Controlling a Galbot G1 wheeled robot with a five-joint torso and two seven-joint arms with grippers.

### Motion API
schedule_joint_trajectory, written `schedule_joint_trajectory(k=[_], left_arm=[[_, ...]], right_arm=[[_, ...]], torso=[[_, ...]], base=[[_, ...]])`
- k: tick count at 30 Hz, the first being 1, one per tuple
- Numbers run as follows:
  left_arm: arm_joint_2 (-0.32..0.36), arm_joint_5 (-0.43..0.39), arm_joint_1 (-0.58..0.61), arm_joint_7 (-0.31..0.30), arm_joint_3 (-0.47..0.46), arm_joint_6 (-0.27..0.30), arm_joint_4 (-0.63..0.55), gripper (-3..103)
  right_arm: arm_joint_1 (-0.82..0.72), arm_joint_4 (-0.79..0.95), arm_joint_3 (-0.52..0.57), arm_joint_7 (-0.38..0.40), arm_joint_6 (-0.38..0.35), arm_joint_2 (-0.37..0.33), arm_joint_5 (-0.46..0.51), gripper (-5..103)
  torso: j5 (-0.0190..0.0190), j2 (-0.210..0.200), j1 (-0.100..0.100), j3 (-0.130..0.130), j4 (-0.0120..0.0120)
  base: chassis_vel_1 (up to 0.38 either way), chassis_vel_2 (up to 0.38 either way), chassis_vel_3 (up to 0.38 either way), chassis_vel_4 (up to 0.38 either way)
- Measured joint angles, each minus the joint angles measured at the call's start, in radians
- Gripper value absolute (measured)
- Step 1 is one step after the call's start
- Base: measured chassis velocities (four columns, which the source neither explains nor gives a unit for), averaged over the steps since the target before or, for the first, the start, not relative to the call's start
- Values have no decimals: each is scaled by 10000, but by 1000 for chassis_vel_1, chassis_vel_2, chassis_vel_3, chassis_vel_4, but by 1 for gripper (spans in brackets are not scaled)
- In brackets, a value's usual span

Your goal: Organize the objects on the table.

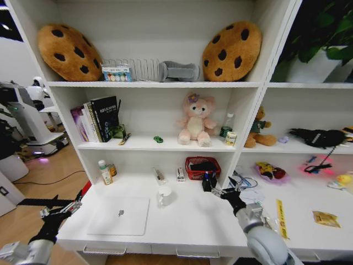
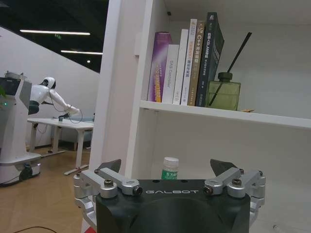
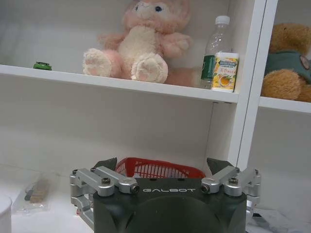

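Note:
The silver laptop [image 1: 118, 215] lies closed on the front left of the white table [image 1: 190, 221]. My left gripper [image 1: 60, 211] hovers open off the table's left front corner, facing a green-labelled white bottle [image 2: 170, 168] under the lower shelf. Above the middle of the table my right gripper [image 1: 219, 189] is open and points at a red basket [image 1: 202, 167], seen as the red basket [image 3: 160, 170] between its fingers. A tiny green toy [image 1: 158, 139] sits on the lower shelf, also the green toy [image 3: 43, 65] in the right wrist view.
A white cup [image 1: 164, 194] stands right of the laptop. Books [image 1: 99, 118] and a green diffuser jar [image 2: 223, 91] fill the shelf's left end. A pink plush [image 1: 194, 120], a brown plush [image 1: 259, 130] and cookie cushions [image 1: 69, 51] sit on the shelves. Clutter covers the right desk [image 1: 309, 199].

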Motion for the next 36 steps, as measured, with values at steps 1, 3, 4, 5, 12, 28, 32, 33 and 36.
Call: schedule_joint_trajectory(k=[1, 3, 4, 5, 12, 28, 32, 33, 36], left_arm=[[0, 0, 0, 0, 0, 0, 1, 100], [0, 0, -1, 0, -1, 0, 0, 100], [0, 0, 0, 0, 0, 0, 1, 100], [0, 0, 0, 0, 0, 0, 0, 100], [0, 0, 0, 0, 0, 0, 0, 100], [0, 0, 0, 0, 0, 0, 1, 100], [0, 0, 0, 0, 0, 0, 0, 100], [0, 0, 0, 0, 0, 0, 0, 100], [0, 0, 0, 0, 0, 0, 1, 100]], right_arm=[[-490, 161, 167, -78, 298, 224, -422, 100], [-899, 297, 320, -165, 599, 459, -865, 100], [-1237, 397, 419, -234, 888, 685, -1207, 100], [-1594, 475, 484, -316, 1199, 950, -1506, 100], [-2388, 533, 478, -471, 1950, 2130, -2134, 100], [-2248, 372, 525, -426, 2111, 2289, -2052, 100], [-2202, 356, 499, -421, 2111, 2229, -2032, 100], [-2204, 383, 493, -419, 2106, 2202, -2009, 100], [-2207, 439, 484, -417, 2095, 2181, -1995, 100]], torso=[[0, 0, 0, 0, -1], [0, 0, 0, 0, -1], [-1, 0, 0, 0, -1], [-1, 0, 0, 0, -2], [-1, 1, -1, 0, -2], [4, 0, 1, 2, -1], [5, -1, 3, 3, -1], [4, -1, 1, 2, -1], [0, -1, 2, 2, -1]], base=[[0, 0, 0, 0], [0, 0, 0, 0], [0, 0, 0, 0], [0, 0, 0, 0], [0, 0, 0, 0], [-81, -92, 94, 90], [-216, -233, 237, 228], [-258, -262, 253, 237], [-297, -252, 260, 264]])
